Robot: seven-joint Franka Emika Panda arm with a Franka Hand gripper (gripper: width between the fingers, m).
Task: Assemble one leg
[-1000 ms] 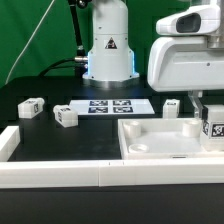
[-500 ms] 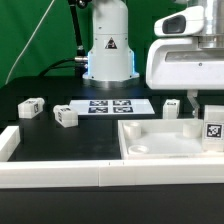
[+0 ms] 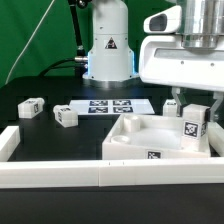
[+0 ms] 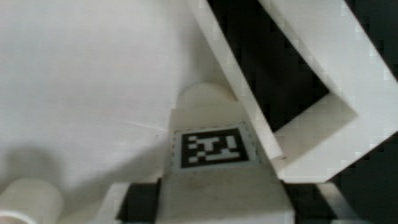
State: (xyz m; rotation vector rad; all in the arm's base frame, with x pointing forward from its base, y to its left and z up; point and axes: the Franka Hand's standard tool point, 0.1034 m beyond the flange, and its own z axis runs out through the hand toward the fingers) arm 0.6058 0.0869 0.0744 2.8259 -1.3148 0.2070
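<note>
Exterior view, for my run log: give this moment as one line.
gripper | holding leg | above tray | three legs loose on table

**A:** So where are the cameras sitting on this rig?

**B:** The exterior one is parked low at the table's near edge, looking straight across toward the robot base [image 3: 109, 45] at the far edge. It's wide enough to catch most of the black table [image 3: 40, 128], the marker board [image 3: 110, 106] and the white tray [image 3: 130, 143] up front.

**A:** And the wrist cam?

**B:** Way closer. It looks down past the gripper [image 4: 210, 196], nearly pressed against the tray [image 4: 89, 90], which fills most of the frame.

**A:** Any overlap?

**B:** The tray, the white border rail and the tagged leg [image 4: 215, 140], the same leg [image 3: 194, 126] the exterior view shows over the tray, near the table's near edge.
</note>
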